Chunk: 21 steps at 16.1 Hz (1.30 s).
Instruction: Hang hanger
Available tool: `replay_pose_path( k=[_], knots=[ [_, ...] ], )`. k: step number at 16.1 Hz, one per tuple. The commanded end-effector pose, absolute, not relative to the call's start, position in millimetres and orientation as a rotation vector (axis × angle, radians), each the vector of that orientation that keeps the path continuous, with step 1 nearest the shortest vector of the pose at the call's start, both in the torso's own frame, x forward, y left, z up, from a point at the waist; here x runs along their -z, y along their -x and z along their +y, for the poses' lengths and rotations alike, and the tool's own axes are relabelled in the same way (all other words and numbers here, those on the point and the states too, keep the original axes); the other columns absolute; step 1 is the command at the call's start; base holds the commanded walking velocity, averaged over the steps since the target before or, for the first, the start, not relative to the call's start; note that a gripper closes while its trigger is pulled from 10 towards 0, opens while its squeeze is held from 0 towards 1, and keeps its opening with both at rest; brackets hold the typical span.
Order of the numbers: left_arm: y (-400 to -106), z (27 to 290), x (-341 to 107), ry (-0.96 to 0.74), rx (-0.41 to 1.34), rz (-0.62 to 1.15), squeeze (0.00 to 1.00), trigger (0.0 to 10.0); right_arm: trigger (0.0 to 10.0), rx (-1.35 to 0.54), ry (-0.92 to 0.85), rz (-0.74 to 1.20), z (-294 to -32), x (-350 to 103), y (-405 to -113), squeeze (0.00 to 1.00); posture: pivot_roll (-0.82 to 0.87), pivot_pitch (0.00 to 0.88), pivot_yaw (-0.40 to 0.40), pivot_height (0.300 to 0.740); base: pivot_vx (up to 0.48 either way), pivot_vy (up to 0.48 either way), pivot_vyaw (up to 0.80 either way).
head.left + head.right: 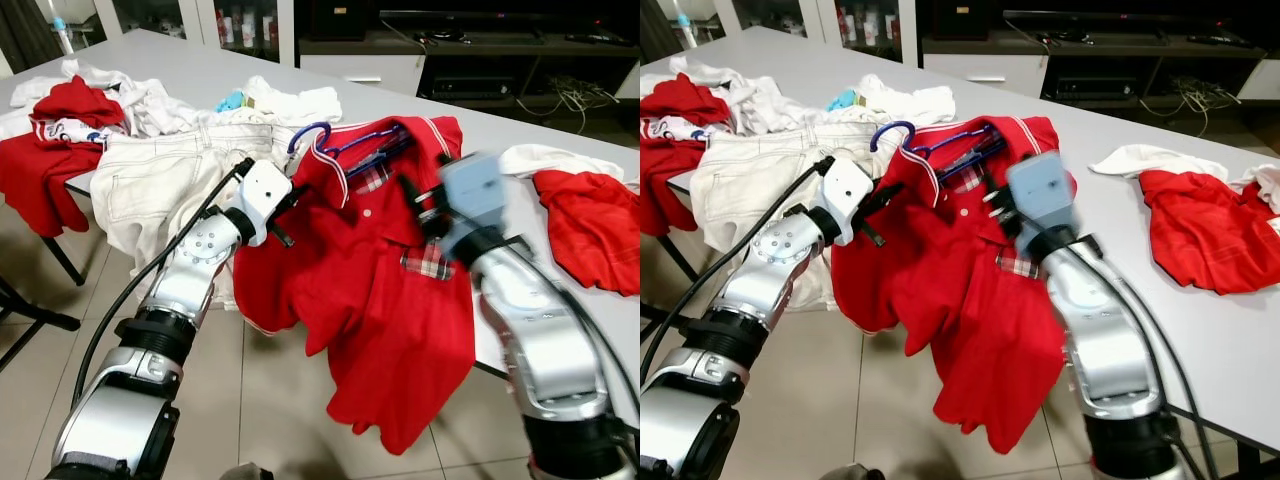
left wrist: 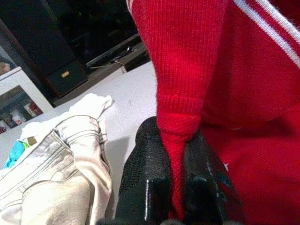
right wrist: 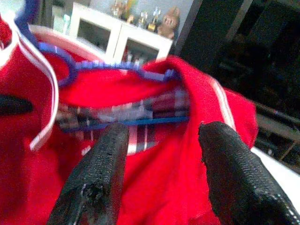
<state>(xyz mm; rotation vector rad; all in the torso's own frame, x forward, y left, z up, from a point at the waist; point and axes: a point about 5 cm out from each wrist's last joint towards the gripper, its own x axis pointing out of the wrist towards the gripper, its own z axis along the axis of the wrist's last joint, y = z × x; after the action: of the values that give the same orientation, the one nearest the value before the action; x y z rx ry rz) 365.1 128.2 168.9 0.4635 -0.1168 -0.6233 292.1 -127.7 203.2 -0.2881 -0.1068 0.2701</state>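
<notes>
A red polo shirt [image 1: 380, 300] drapes over the white table's front edge and hangs toward the floor. A blue hanger [image 1: 340, 145] sits in its collar, with the hook poking out to the left and the bar [image 3: 131, 123] across the plaid lining. My left gripper [image 2: 176, 187] is shut on a fold of the shirt's collar. My right gripper [image 3: 161, 168] is open, hovering just in front of the collar with its fingers [image 3: 101, 173] apart over the red cloth; it looks blurred in the head views.
Cream trousers [image 1: 170, 175] lie left of the shirt. A heap of white and red clothes [image 1: 70, 110] fills the table's far left. Another red garment [image 1: 595, 225] and white cloth [image 1: 545, 158] lie at the right. A TV cabinet [image 1: 500, 50] stands behind.
</notes>
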Motion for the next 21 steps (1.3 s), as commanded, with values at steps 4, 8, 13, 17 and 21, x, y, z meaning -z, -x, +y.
replay_pose_path(
  k=[4,8,13,17,21],
  knots=[
    [-369,121,-186,-0.472,0.628,-0.18,0.0,10.0,10.0,-0.246,0.303,-0.109,-130,-206,-295,0.0,-0.08,0.0,0.014,0.74,0.0,0.0,0.0],
    [-369,121,-186,-0.472,0.628,-0.18,0.0,10.0,10.0,-0.246,0.303,-0.109,-130,-206,-295,0.0,-0.08,0.0,0.014,0.74,0.0,0.0,0.0],
    [-369,121,-186,-0.472,0.628,-0.18,0.0,10.0,10.0,-0.246,0.303,-0.109,-130,-206,-295,0.0,-0.08,0.0,0.014,0.74,0.0,0.0,0.0],
    [-369,121,-186,-0.472,0.628,-0.18,0.0,10.0,10.0,-0.246,0.303,-0.109,-130,-206,-295,0.0,-0.08,0.0,0.014,0.74,0.0,0.0,0.0],
    [-357,102,-180,-0.505,0.728,-0.199,0.0,10.0,10.0,0.068,0.458,-0.068,-161,-198,-324,0.0,-0.08,0.0,0.017,0.74,0.0,0.0,0.0]
  ],
)
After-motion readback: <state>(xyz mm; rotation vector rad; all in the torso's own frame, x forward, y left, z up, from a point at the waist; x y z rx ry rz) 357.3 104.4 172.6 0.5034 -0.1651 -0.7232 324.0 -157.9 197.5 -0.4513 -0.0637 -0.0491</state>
